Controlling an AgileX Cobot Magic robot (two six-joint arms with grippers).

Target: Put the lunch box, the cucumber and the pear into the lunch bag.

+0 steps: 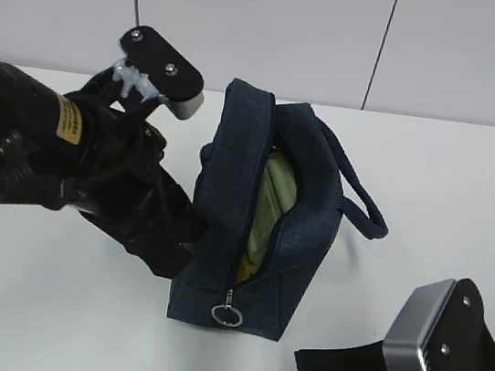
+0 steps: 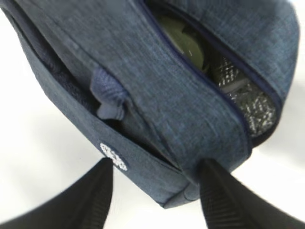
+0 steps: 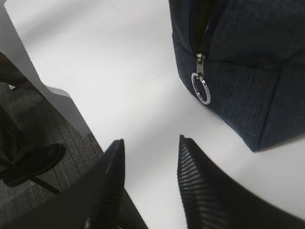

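The navy lunch bag [image 1: 253, 214] stands on the white table [image 1: 450, 186], its long axis running away from the camera and its top zipper parted along most of that length. The pale sage-green lid of the lunch box [image 1: 272, 209] shows through the slit, so the box is already inside. The left wrist view looks into the opening, where a dull green rounded shape sits beside silver lining; whether that is the lid or the cucumber cannot be told. No pear and no loose cucumber lie on the table in any view.

The left gripper [image 2: 157, 191] is at the bag's left flank near the closer end, its jaws about half spread and well above the table. Whether they pinch the fabric cannot be told from these frames.

The right gripper [image 3: 150, 183] hovers low at the table's near right corner, jaws likewise half apart and holding nothing. The silver ring pull [image 3: 200, 88], hanging at the bag's near end, lies ahead of it and slightly to its right, apart from both fingers.

If closing the bag comes next, the pull must travel along the bag's long axis, away from the right arm, which is the nearer of the two to the ring.
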